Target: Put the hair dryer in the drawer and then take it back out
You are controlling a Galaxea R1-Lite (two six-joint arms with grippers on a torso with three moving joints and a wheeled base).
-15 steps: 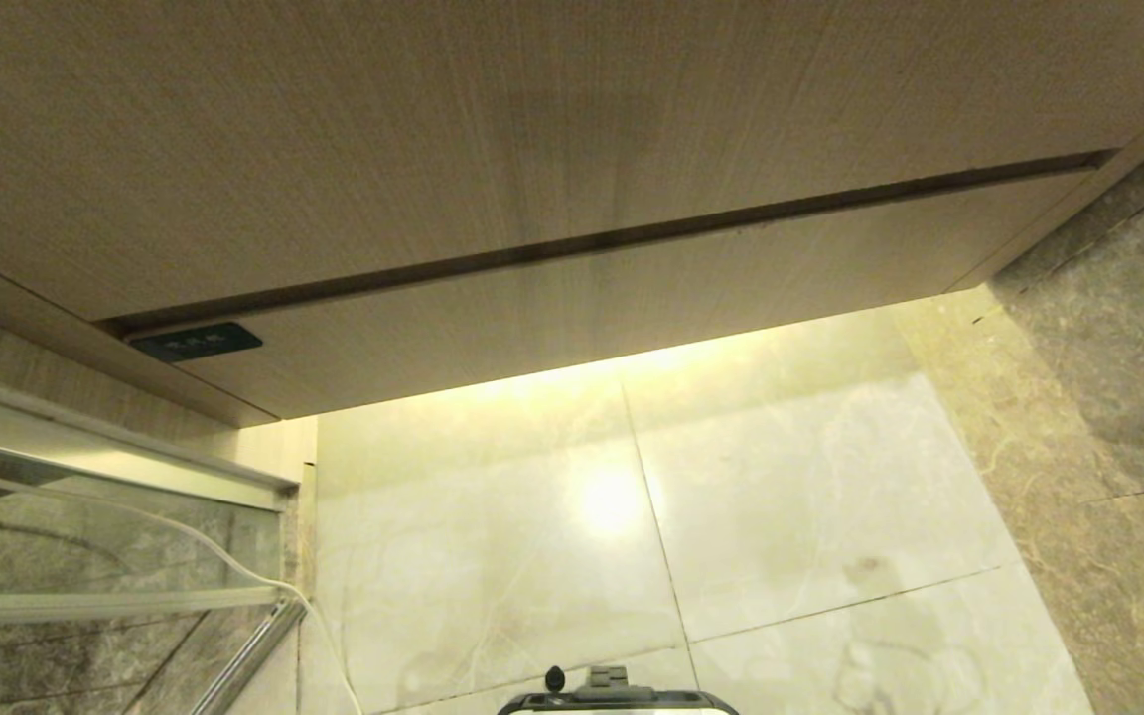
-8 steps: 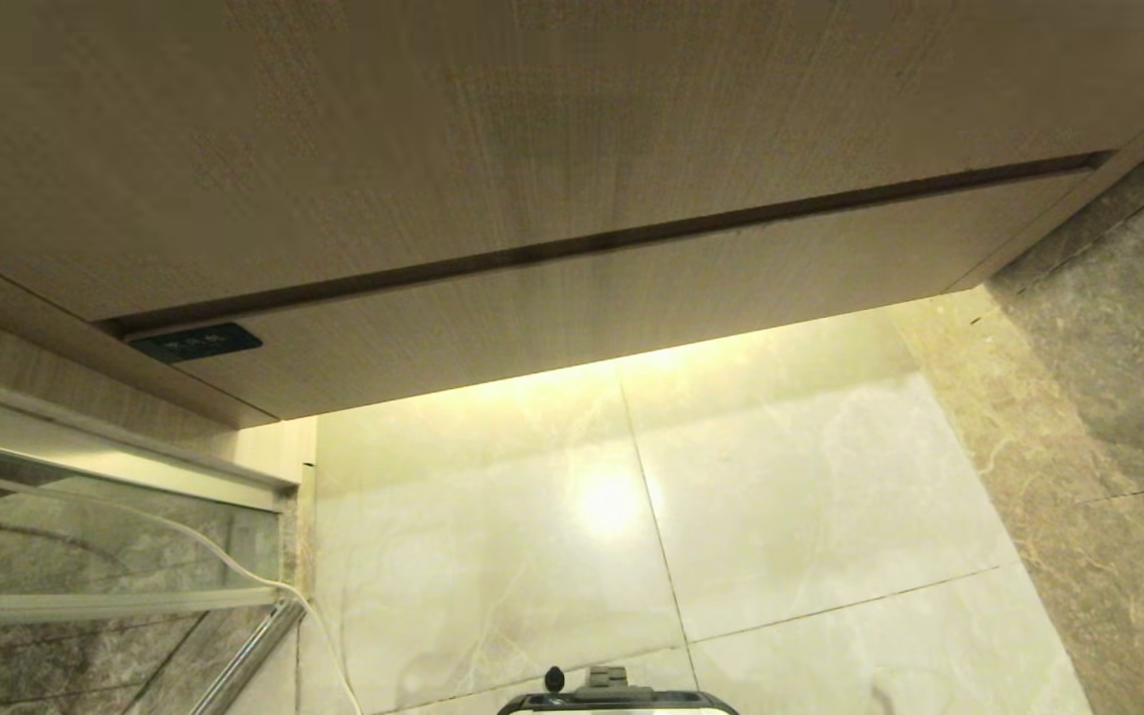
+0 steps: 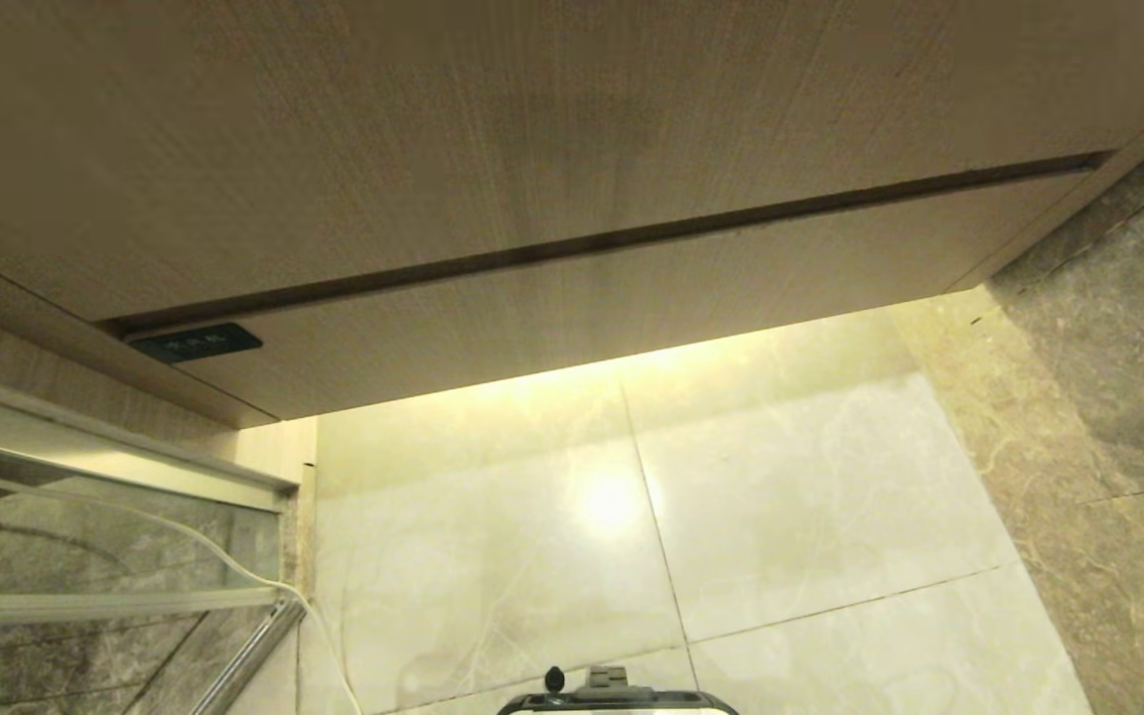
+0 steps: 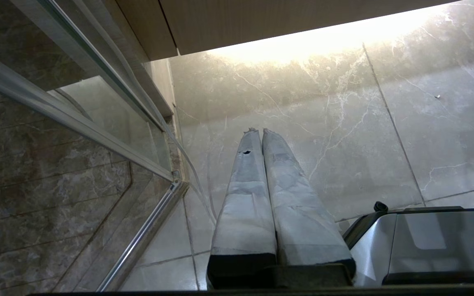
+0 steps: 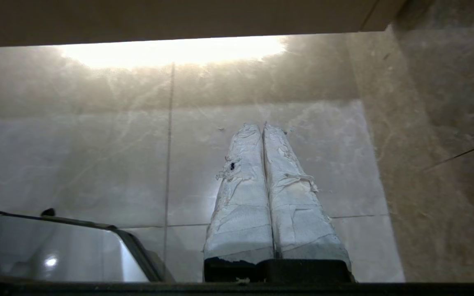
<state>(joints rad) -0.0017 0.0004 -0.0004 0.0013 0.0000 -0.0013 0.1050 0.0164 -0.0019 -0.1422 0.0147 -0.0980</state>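
- Bathroom, likely home or hotel.
- Glossy marble floor tiles [image 3: 790, 497].
- Glass shower screen [image 3: 85, 536], metal-framed.
- Wood-grain vanity cabinet [image 3: 532, 129], lit beneath.

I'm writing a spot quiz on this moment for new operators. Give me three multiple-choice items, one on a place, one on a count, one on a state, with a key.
1. Where is the small dark label?
A. On the left end of the drawer front
B. On the floor
C. On the glass panel

2. How many hands show closed fingers in the wrist views?
A. None
B. One
C. Two

3. What state is the drawer in?
A. Pulled out
B. Closed
C. Removed

Key: 1 A, the label sits at the front's left end. 2 C, the left hand and right hand each show fingers pressed together. 3 B, its front lies flush under the upper panel.
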